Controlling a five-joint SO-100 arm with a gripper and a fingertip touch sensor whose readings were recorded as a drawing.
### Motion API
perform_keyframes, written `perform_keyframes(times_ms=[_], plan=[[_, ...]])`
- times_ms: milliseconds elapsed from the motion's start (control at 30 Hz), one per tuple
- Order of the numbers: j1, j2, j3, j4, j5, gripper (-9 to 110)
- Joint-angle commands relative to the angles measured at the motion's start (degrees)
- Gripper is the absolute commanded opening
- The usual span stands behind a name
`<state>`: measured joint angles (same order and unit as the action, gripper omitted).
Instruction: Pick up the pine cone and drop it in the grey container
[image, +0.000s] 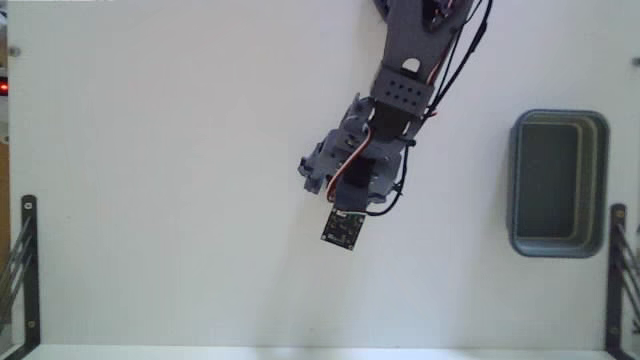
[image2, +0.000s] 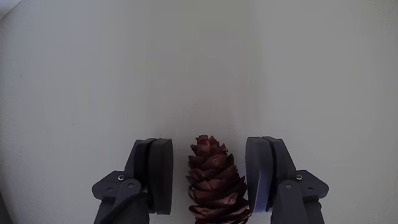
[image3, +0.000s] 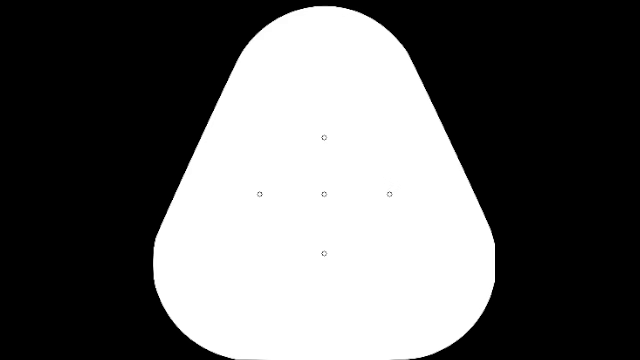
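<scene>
White table (image: 150, 200), grey container (image: 558, 183), pine cone (image2: 216, 180)

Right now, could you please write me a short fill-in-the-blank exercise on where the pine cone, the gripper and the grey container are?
1. In the wrist view the pine cone lies ____ the two fingers of the gripper.
2. The left finger stands apart from the cone, so the gripper is ____.
3. In the fixed view the grey container sits near the ____ edge of the picture.
4. Seen from that camera, the inside of the container is ____.

Missing words: between; open; right; empty
</scene>
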<state>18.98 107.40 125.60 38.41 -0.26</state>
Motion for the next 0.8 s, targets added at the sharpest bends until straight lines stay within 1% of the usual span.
perform_keyframes(times_ms=[0, 767], plan=[[0.07, 1.33, 0.16, -1.03, 0.26, 68], [0.07, 1.33, 0.16, -1.03, 0.26, 61]])
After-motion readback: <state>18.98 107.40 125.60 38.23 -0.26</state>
